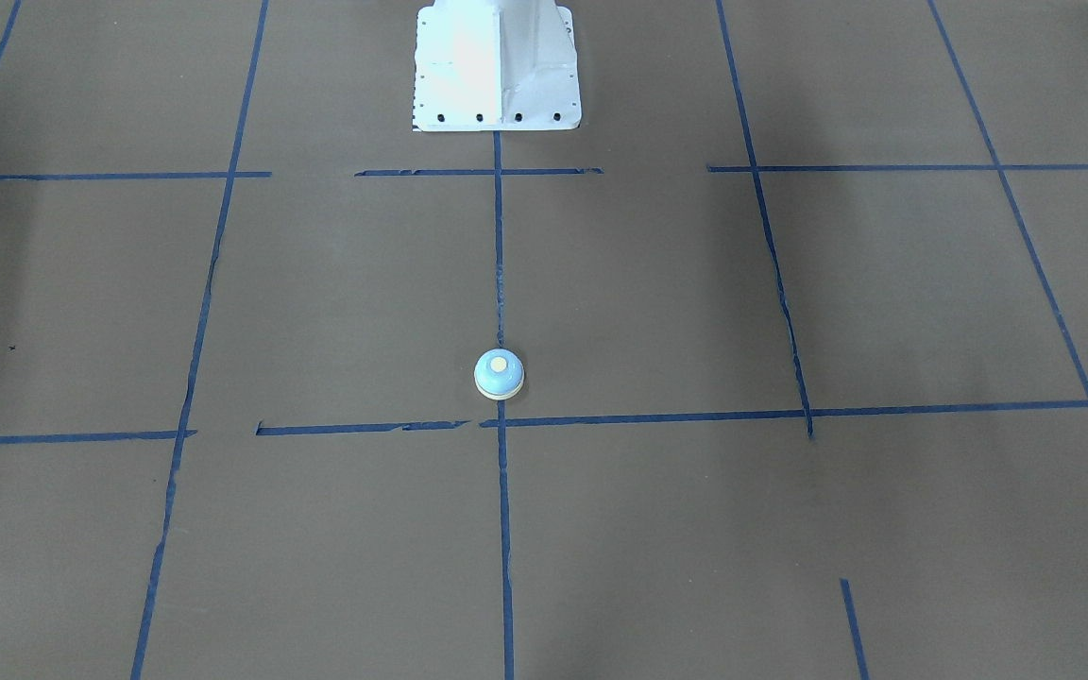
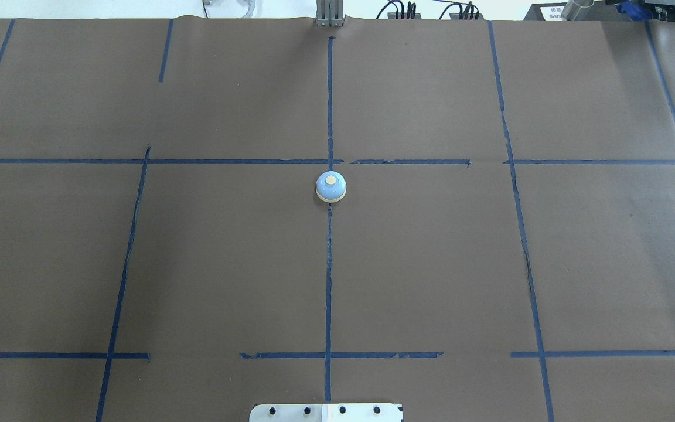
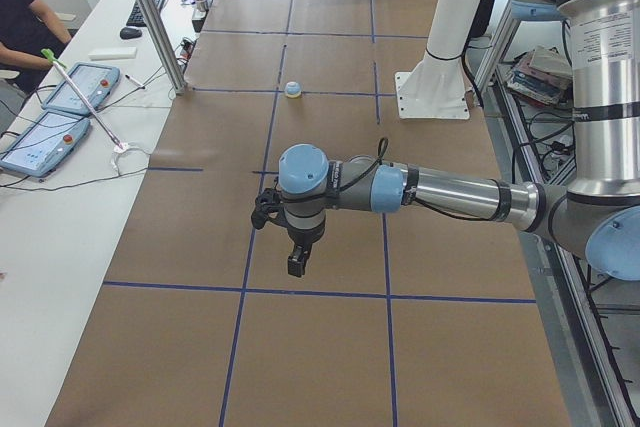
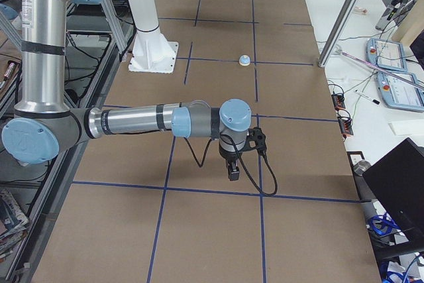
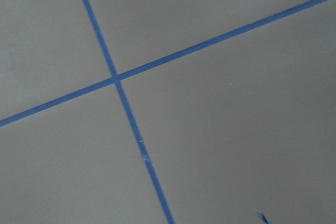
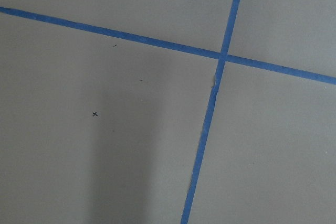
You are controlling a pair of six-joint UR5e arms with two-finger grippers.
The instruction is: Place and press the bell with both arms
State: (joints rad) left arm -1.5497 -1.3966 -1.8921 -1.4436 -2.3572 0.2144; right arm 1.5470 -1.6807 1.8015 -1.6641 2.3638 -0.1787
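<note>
Brown paper with blue tape lines [image 2: 329,281] covers the worktop [image 2: 226,264]. The bell [image 2: 331,187] sits upright on the centre line, just beside a crossing. Well apart from it, the left claw [image 3: 297,265] and the right claw [image 4: 233,171] hang over the paper; I cannot tell whether either is spread or pressed together.

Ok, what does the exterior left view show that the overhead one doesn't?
Only exterior left: the left arm, with the left gripper hanging above the table well away from the bell, and an operator at a side bench. Only overhead: the bell's cream button, seen from above. Both: the bell standing on a blue tape line, the white base and the brown table.
</note>
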